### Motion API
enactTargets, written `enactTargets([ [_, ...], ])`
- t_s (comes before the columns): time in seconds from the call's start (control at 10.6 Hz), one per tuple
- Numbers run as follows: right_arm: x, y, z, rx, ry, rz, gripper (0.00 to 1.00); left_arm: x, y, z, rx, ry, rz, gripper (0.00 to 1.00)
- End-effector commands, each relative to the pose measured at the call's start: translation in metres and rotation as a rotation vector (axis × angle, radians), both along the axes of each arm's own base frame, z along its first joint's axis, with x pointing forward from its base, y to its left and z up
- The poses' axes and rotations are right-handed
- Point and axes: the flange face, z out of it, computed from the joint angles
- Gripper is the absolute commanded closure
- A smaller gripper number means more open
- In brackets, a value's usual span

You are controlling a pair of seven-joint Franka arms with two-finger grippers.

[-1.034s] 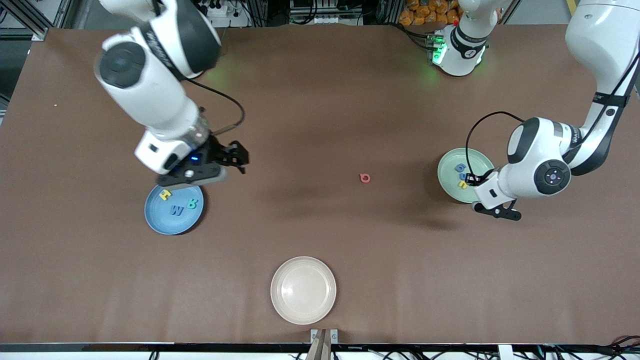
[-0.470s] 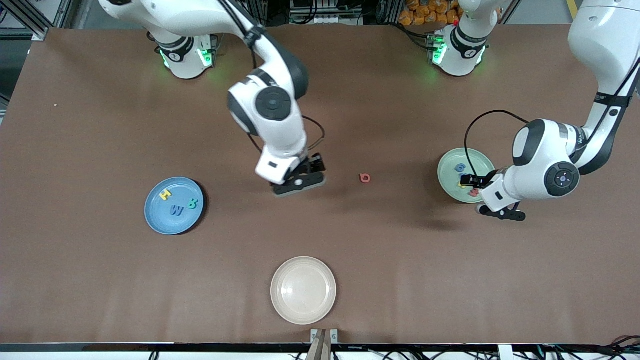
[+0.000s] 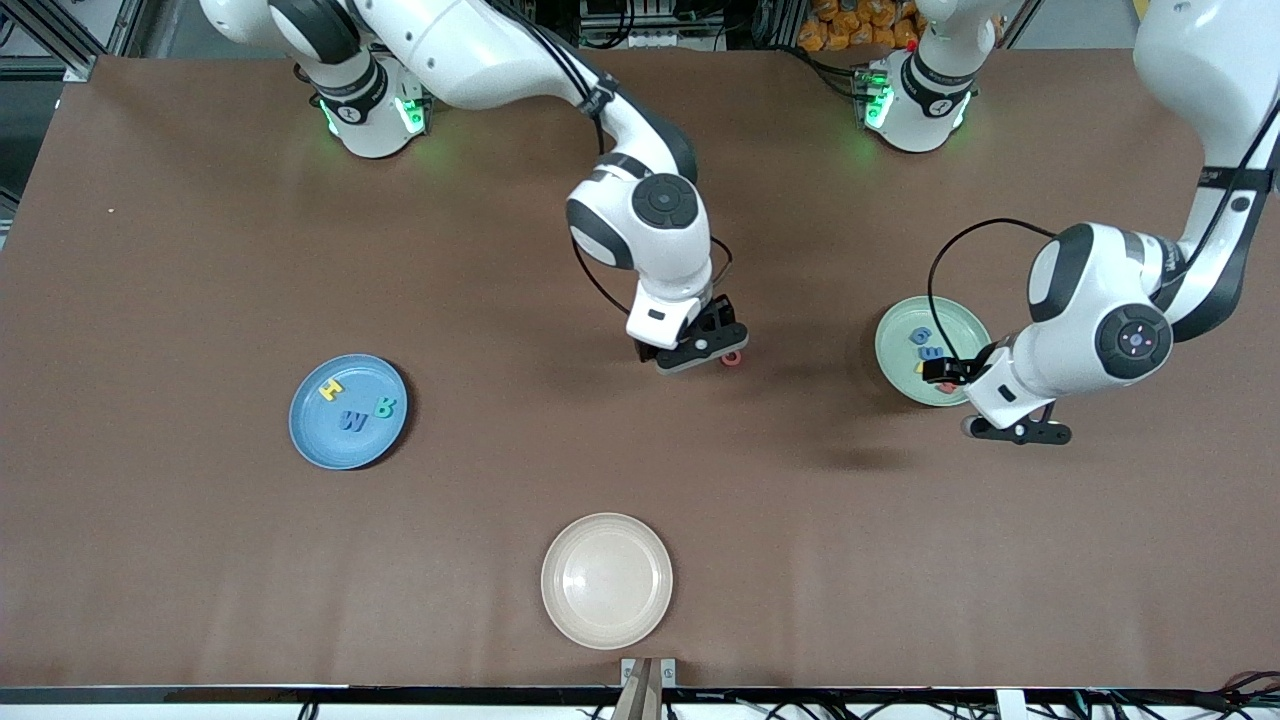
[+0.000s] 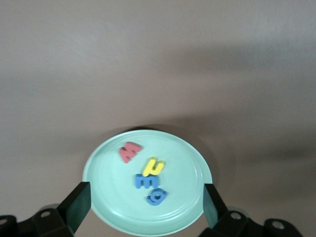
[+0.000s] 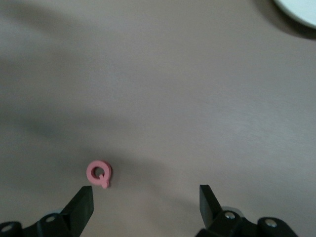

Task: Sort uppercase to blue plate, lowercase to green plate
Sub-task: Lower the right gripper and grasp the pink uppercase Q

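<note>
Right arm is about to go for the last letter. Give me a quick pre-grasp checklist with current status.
1. Red Q lies alone on bare table: ok.
2. Right gripper open: ok.
3. Right gripper centred on the Q: not ok, the Q sits by one fingertip.
4. Blue plate has room beside H, W, R: ok.
5. Green plate holds four lowercase letters: ok.
6. Left gripper open over the green plate, holding nothing: ok.

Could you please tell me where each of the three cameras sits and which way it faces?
Front view: high across the table, facing both arms' bases; shows both arms, blue plate, cream plate.
Left wrist view: on the left arm, looking down at the green plate; open left pincer fingers frame it.
Right wrist view: looks down at the red Q beside the open right pincer.
Shared: front view also shows the Q and green plate.
</note>
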Motion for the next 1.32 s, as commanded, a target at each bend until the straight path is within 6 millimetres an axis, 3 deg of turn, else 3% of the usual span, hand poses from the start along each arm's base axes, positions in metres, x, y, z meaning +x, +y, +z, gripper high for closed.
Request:
enactTargets([
  [0.0,0.002,0.025,-0.016,0.015,-0.055,-0.003,0.07,-0.006,0.011,0.077,0.031,-0.035,0.067,0.0],
  [0.19,-0.015,0.044,-0.036,0.048,-0.076,0.031,0.09,0.003,0.017,0.138,0.053,-0.043,0.094,0.0],
  [0.47,-0.029,0.058,-0.057,0.035,-0.094,0.072,0.13,-0.003,0.046,0.195,0.077,-0.103,0.052,0.0],
  [0.66,-0.037,0.064,-0.073,0.028,-0.116,0.092,0.13,-0.013,0.059,0.217,0.085,-0.118,0.048,0.0],
  [0.94,-0.04,0.066,-0.08,0.031,-0.117,0.099,0.15,-0.026,0.063,0.248,0.09,-0.167,0.059,0.0],
  [1.22,-0.045,0.069,-0.093,0.029,-0.116,0.105,0.17,-0.031,0.053,0.251,0.091,-0.145,0.042,0.0],
])
